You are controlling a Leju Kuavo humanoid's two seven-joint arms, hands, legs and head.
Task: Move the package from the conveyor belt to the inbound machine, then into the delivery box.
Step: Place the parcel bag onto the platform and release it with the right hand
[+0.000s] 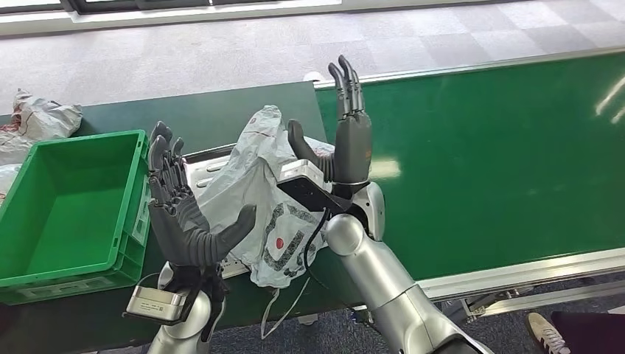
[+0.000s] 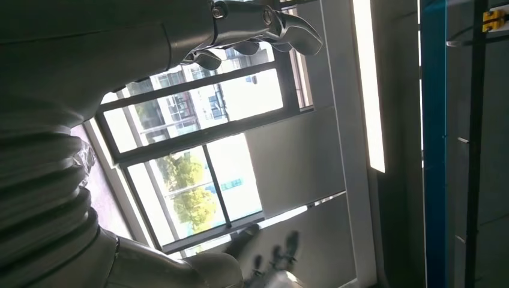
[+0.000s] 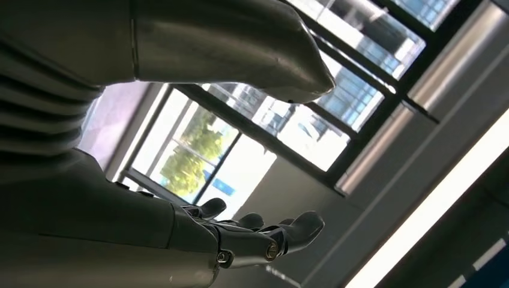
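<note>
Crate [image 1: 74,203] at nine o'clock looks bare inside. I see package [image 1: 258,199] between my raised left hand [image 1: 180,217] and right hand [image 1: 348,140], both spread wide.

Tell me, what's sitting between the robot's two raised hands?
In the head view, the white plastic package lies between the left hand and the right hand. Both hands are open, palms facing it.

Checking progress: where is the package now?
Head view: the package lies on the metal tray between the left hand and right hand, beside the green bin.
</note>
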